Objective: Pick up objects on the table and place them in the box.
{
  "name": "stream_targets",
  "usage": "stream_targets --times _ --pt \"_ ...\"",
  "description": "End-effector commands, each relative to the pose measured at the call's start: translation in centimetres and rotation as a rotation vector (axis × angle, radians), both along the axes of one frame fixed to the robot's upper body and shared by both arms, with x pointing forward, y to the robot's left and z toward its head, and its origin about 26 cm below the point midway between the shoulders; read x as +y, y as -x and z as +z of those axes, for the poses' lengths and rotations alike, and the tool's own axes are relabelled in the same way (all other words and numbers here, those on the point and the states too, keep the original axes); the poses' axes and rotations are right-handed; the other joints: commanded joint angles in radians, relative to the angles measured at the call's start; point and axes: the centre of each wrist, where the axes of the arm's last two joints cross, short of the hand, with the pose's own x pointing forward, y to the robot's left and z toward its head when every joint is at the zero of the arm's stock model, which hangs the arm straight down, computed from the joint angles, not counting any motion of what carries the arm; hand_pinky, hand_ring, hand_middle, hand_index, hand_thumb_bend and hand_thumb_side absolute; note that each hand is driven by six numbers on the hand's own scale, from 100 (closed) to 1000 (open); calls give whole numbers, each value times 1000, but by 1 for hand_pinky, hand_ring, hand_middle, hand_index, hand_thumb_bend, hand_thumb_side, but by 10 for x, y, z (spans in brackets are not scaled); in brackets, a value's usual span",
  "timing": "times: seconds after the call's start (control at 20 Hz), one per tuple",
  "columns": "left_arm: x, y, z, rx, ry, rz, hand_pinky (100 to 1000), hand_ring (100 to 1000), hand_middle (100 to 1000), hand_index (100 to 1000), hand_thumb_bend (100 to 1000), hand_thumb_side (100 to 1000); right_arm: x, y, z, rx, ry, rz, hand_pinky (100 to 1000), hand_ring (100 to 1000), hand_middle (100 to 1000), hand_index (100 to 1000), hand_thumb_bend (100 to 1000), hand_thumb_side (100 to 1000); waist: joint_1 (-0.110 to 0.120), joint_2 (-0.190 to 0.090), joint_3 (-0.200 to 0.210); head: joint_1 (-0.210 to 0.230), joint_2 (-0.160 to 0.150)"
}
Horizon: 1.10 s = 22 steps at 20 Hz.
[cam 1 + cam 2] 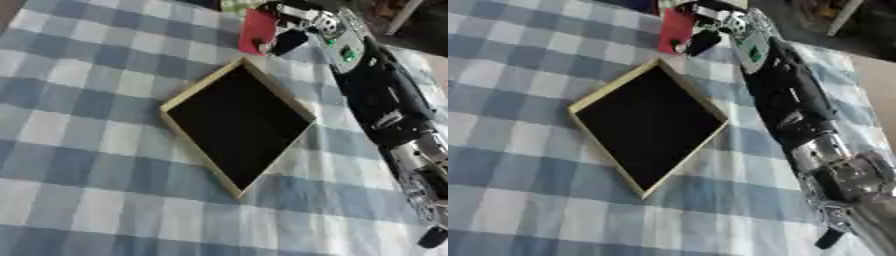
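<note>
left eye view: my right hand [302,22] is stretched out along the right side of the bench [79,150], arm coming in from the lower right and reaching to the far edge. the red object [256,30] sits right at my fingers [287,42], on their left side, just past the far corner of the box [203,95]. it looks like a flat red card or packet standing on edge, long axis roughly up-down in the picture. my fingers seem open beside it, dark fingertips overlapping its right edge, so i judge i'm not holding it, though i cannot tell whether it's lifted or resting on the cloth. the box lies below-left of the hand, black inside, tan rim, turned diamond-wise, nothing in it that i can see. right eye view: same layout, red object touching my fingers at the top, box corner just beneath it. box interior is near, toward me and to my left from the hand. so the coming move is short: once it's gripped, carry the red thing back and leftwards over the near rim corner, then lower. main risk i'd guess is clipping that rim corner. my left hand shows in neither view, the right is the only one nearby.
</note>
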Motion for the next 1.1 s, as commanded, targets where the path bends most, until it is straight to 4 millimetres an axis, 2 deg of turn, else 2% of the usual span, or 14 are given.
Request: stream_targets --times 0.05,0.25,0.45,0.5,0.55,0.6,0.7,0.75,0.8,1.1 --pt "0 3 4 -11 -12 -1 813 865 812 731 126 830 -6 12 24 -72 20 4 857 781 592 828 100 243 19 -35 -6 2 5" --pt "3 4 1 -1 -10 8 813 865 813 733 127 826 3 19 35 -116 49 57 860 760 577 812 100 199 31 -55 -24 4 27" --pt "8 5 -4 14 3 29 813 864 813 734 127 823 21 30 45 -179 89 150 845 724 551 793 100 160 49 -78 -52 5 52" --pt "9 6 -5 16 10 35 812 864 813 735 128 821 27 34 47 -197 99 179 846 717 545 786 100 182 54 -83 -58 6 59" --pt "10 6 -6 17 16 40 812 864 815 737 169 888 31 38 49 -211 107 203 841 710 542 783 144 260 58 -87 -62 7 65" --pt "11 6 -6 15 23 46 812 864 814 739 130 817 37 42 50 -224 117 231 831 697 528 775 100 139 63 -92 -66 7 71" --pt "14 7 -8 13 40 63 812 864 815 741 131 814 48 50 52 -246 131 285 829 695 528 774 100 129 73 -102 -74 7 82" --pt "16 7 -9 13 48 72 813 864 815 742 132 813 53 54 52 -252 139 309 833 696 530 774 141 171 77 -106 -77 8 87" --pt "18 8 -10 12 57 84 813 864 816 743 134 811 59 58 51 -258 151 335 837 696 530 773 100 123 82 -111 -81 12 92" --pt "30 11 -15 11 113 158 813 864 817 748 141 806 94 85 40 -305 170 477 820 684 522 766 100 100 105 -140 -110 40 120"
